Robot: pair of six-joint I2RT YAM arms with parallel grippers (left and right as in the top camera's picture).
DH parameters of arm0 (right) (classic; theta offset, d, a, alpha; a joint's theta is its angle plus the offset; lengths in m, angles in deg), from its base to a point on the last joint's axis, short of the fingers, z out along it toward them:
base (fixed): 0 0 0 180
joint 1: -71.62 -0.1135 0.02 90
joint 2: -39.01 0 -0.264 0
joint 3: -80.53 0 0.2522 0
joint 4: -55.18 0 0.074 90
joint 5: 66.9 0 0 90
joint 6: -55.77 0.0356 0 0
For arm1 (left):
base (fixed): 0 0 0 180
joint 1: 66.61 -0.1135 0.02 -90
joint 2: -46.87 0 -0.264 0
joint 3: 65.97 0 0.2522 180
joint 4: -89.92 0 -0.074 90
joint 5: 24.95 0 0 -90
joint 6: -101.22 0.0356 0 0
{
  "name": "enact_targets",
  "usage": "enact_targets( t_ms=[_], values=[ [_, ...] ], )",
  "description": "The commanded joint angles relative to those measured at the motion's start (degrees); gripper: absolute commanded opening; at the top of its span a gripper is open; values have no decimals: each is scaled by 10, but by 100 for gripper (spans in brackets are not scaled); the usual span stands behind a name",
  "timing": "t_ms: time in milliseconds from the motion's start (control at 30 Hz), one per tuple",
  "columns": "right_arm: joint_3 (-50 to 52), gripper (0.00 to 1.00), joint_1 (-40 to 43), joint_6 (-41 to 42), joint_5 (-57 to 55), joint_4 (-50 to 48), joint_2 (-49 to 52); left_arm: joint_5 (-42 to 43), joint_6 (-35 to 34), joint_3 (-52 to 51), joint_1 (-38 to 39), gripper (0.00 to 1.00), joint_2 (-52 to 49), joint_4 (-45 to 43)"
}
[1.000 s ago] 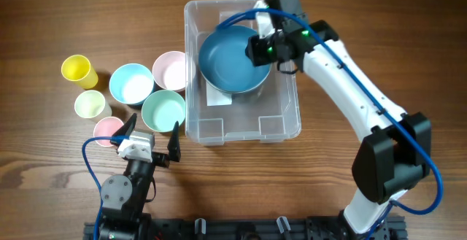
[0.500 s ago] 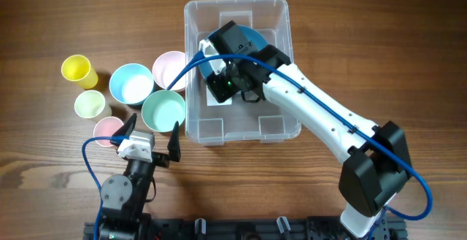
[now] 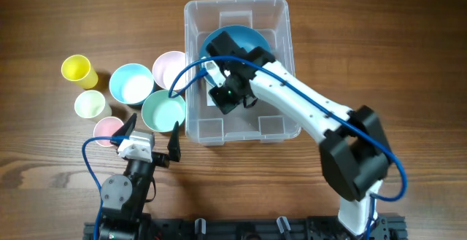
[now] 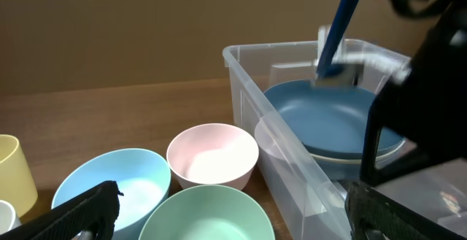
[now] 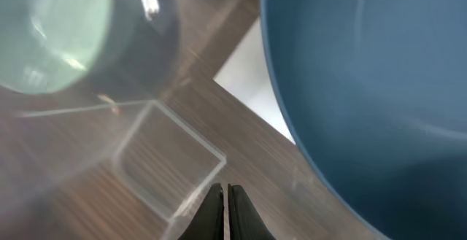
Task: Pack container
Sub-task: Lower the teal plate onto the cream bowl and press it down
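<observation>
On the desk (image 3: 379, 28), the clear container (image 3: 241, 127) lies lengthwise away from the robot, with a blue bowl (image 3: 257, 39) inside. The right arm (image 3: 299, 105) hovers within, jaws clenched and empty. The green bowl (image 3: 164, 111) sits outside to the left, nearer the left arm (image 3: 128, 189) and its released jaws.

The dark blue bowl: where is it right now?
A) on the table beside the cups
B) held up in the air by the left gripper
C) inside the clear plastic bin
C: the dark blue bowl lies inside the container, enclosed by its clear walls.
</observation>
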Motion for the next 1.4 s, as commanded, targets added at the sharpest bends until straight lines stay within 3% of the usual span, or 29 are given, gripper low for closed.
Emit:
enact_targets(
  t_ms=[0,267,600,1000,1367],
  values=[
    [1,4,2,-7,-24,9,17,-1,5,-3,-4,100,0,4],
    [1,4,21,10,-95,0,29,-1,5,-3,-4,100,0,4],
    [1,4,82,9,-96,-40,29,-1,5,-3,-4,100,0,4],
    [-1,4,92,-40,116,-38,15,-1,5,-2,-4,100,0,4],
    [-1,4,92,-38,101,14,-113,-1,5,-2,-4,100,0,4]
  ],
)
